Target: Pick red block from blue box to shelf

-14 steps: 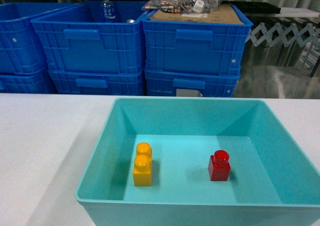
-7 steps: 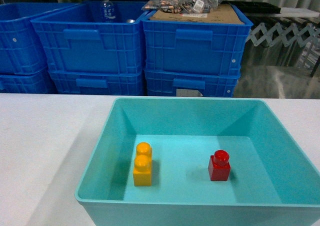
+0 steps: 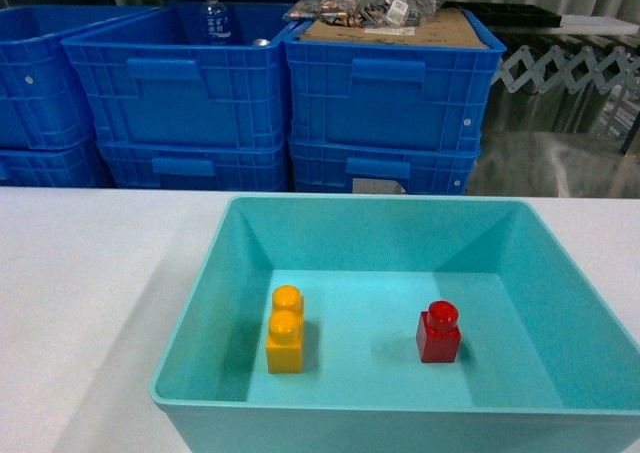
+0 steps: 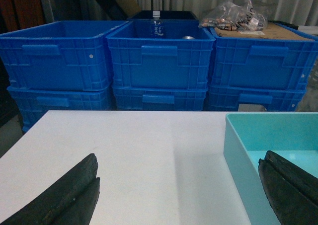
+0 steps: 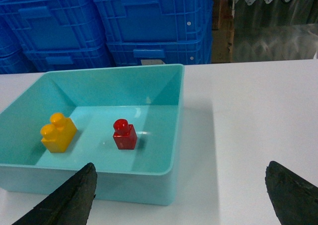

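The task looks barely begun: the red block [image 3: 439,332] sits untouched on the floor of the blue box [image 3: 190,318], stud up, right of the box's middle in the head view and well apart from the yellow 2-stud brick [image 3: 285,329] on the box's left side. Neither arm shows in the head view. The right wrist camera shows the right gripper [image 5: 179,195] released, its 2 dark fingers spread wide and empty, hovering just outside the box's near wall with the red block ahead and somewhat to the left of it. The left gripper [image 4: 179,195] is likewise released and empty, over the white tabletop [image 4: 134,150] just left of the box. Behind the box stand stacked dark blue crates [image 3: 390,93]. No shelf is visible in any view. All steps remain, as I judge it: reaching into the box, closing on the block, lifting it clear and carrying it to the shelf.
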Robot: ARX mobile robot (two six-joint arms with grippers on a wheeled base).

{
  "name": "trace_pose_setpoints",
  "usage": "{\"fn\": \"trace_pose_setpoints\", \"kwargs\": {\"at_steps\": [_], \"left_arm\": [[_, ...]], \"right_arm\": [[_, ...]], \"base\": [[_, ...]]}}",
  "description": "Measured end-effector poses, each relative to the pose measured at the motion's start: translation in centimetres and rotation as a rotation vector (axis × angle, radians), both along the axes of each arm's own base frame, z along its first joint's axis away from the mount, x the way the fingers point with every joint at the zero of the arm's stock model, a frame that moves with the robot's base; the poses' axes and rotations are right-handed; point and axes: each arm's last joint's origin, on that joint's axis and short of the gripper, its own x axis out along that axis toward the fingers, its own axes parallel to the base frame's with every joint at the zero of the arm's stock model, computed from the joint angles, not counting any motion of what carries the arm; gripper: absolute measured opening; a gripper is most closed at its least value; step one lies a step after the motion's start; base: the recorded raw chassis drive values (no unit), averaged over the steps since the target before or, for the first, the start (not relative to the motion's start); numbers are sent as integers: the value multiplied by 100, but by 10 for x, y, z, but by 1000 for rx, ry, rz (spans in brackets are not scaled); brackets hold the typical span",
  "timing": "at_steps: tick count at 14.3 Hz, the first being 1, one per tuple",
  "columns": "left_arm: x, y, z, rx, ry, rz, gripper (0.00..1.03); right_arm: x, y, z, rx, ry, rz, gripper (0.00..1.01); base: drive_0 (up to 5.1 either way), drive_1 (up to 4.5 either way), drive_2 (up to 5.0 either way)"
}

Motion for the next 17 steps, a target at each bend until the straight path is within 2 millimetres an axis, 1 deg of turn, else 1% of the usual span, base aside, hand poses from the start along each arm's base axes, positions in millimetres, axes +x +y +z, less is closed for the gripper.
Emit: {"fn": "trace_pose_setpoints", "kwargs": {"at_steps": [17], "left_arm": [[0,0,0,0,0,0,98]], "right_arm": [[0,0,0,0,0,0,98]], "base": [[0,0,0]]}}
